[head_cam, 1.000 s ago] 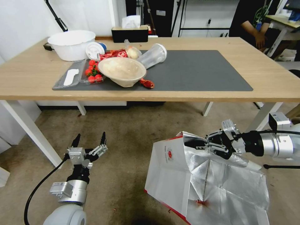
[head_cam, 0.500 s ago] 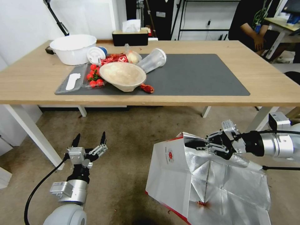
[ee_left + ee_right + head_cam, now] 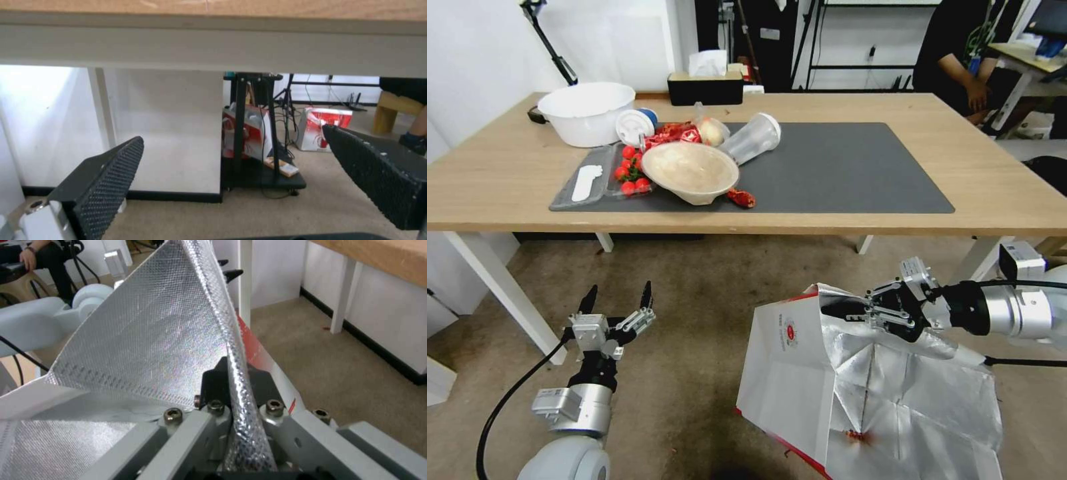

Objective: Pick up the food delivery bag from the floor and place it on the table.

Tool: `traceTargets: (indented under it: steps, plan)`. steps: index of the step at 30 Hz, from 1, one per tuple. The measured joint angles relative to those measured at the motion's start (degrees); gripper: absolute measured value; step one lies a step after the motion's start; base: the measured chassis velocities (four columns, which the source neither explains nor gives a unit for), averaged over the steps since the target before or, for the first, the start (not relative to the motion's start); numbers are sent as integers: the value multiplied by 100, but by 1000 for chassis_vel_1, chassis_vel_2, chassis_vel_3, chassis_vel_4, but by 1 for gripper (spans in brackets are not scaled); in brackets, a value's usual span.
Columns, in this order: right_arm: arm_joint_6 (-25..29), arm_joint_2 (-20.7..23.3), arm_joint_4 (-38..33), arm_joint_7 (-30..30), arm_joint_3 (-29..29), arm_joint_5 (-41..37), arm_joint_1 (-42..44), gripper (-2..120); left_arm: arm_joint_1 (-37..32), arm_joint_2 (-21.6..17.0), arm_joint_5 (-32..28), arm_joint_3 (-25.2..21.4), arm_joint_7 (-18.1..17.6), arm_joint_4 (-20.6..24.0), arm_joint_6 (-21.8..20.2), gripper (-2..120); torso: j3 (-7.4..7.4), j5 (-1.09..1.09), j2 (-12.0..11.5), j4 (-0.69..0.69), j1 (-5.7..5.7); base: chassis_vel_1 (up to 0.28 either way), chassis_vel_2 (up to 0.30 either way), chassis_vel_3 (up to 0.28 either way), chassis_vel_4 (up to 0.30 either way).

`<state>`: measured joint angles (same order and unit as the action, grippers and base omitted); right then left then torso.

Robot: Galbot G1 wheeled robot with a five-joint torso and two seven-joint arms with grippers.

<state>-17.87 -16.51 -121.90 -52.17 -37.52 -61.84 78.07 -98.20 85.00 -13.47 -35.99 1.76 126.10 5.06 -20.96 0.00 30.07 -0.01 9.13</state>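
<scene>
The food delivery bag (image 3: pixel 820 373), white with a small round red logo, red edges and silver foil lining, hangs over the brown floor (image 3: pixel 694 313) at the right. My right gripper (image 3: pixel 842 308) is shut on its upper foil edge; the wrist view shows the foil rim (image 3: pixel 238 373) pinched between the jaws. My left gripper (image 3: pixel 617 298) stands open over the floor at the left with nothing between its black fingers (image 3: pixel 106 180). The light-wood table (image 3: pixel 994 173) with its dark grey mat (image 3: pixel 840 167) stretches ahead, above both grippers.
On the mat's left sit a beige bowl (image 3: pixel 689 170), cherry tomatoes (image 3: pixel 628 170), a tipped clear cup (image 3: pixel 754 137) and red wrappers; a white basin (image 3: pixel 587 112) stands behind. White table legs (image 3: pixel 500 287) flank the floor space. The mat's right half is bare.
The whole head picture has shifted: the table now sits lower in view, so the camera moved. The bag stays in the right gripper's hold; the left gripper holds its pose.
</scene>
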Motion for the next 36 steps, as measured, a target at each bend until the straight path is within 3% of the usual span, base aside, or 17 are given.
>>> traceTargets:
  steps: [36]
  plan:
    - [-2, -65, -8, 14, -6, 1, 10, 0, -32, 2, -7, -24, -8, 17, 13, 100, -558, 0, 912, -1, 354, 0, 0, 0, 0]
